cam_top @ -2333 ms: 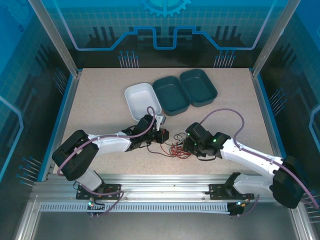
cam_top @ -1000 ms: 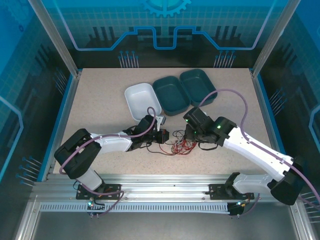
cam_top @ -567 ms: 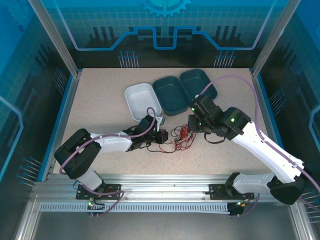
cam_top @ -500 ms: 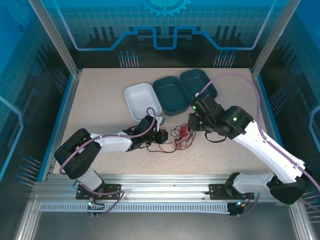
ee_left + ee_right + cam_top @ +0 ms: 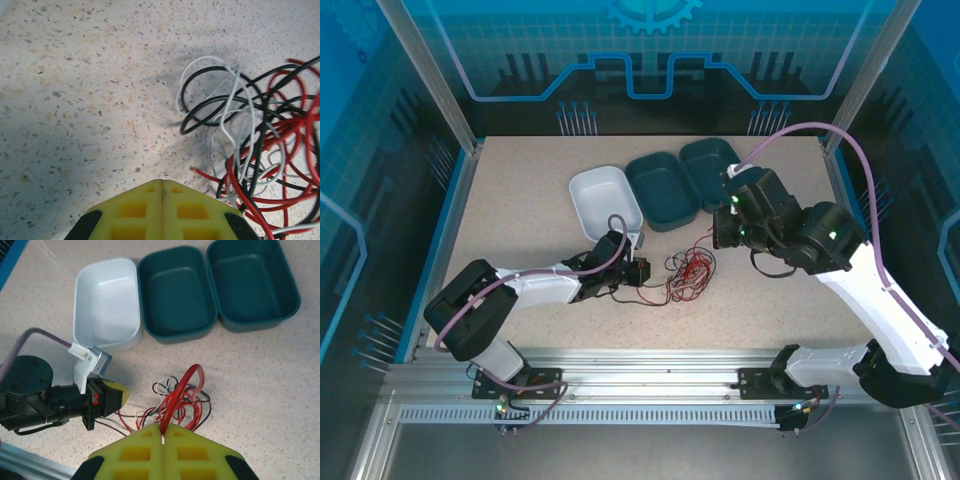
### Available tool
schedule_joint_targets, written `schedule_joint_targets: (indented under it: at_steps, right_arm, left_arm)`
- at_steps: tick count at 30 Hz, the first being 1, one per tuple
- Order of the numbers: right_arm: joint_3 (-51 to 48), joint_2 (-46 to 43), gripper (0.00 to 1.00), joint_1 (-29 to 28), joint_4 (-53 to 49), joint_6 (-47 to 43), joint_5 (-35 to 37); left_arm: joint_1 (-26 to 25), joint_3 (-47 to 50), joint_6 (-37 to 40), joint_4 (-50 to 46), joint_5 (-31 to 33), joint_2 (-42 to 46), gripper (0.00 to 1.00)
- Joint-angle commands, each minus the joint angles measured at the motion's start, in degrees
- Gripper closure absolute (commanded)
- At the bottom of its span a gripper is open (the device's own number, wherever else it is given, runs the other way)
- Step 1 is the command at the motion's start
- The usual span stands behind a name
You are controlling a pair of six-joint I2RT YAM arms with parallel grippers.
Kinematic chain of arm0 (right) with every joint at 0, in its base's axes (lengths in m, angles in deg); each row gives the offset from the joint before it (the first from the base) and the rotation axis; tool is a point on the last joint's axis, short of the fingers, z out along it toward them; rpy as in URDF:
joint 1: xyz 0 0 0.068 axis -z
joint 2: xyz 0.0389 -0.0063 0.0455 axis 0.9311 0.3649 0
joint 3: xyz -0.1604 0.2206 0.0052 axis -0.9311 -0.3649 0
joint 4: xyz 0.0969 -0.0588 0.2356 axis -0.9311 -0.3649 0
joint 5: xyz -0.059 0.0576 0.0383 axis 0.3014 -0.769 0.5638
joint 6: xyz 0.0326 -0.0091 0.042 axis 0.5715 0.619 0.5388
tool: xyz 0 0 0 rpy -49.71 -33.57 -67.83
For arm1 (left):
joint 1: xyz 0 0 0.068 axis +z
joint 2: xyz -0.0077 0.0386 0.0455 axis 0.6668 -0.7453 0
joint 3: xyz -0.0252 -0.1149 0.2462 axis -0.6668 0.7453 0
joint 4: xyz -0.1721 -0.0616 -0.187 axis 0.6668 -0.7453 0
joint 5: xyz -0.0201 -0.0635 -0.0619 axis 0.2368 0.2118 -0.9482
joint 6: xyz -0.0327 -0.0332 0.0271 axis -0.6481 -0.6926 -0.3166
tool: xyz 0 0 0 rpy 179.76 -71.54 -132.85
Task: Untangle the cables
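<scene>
Cables (image 5: 688,277): a loose tangle of thin strands on the table (image 5: 520,200), approx. mid-table, near side of the trays and btwn the two grippers. Red cable (image 5: 176,399) is the bulk of it, many overlapping loops. Black cable (image 5: 202,102) makes a couple of wide curls at the left of the heap. Whitish cable (image 5: 240,107) threads over and thru both.

Right gripper (image 5: 162,429): yellow pads pressed together, pinching the red cable. A red loop arches up out of the seam, with the rest of the heap just beyond.

Left gripper (image 5: 162,182): pads pressed together, low at the tangle's left edge. Can't tell if any strand is caught in them.

White tray (image 5: 107,305) and two teal trays (image 5: 177,295) sit side by side behind the heap, apart from it.

Hard to see:
- Left wrist view cuts the tangle off at the right and bottom edges.
- Right wrist view hides its near part behind the pads.
- From the top view the whitish strands barely show vs. the speckled table, and which strand crosses which can't be sorted.
</scene>
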Motion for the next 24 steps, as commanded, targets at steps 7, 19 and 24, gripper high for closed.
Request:
schedule_joint_targets:
  at_steps: [7,19,24]
  right_arm:
    - [10.9,0.6,0.99,0.4,-1.6,-6.2,3.1]
    - [20.4,1.4,0.98,0.6,-1.3,-10.3,3.8]
    - [25.1,1.9,0.98,0.8,-1.1,-12.1,3.8]
  left_arm:
    - [0.4,1.0,1.3,-1.3,0.8,1.4,1.0]
    - [0.5,1.5,1.3,-1.7,1.4,1.8,1.0]
    - [0.4,1.8,1.0,-1.8,1.6,1.7,1.0]
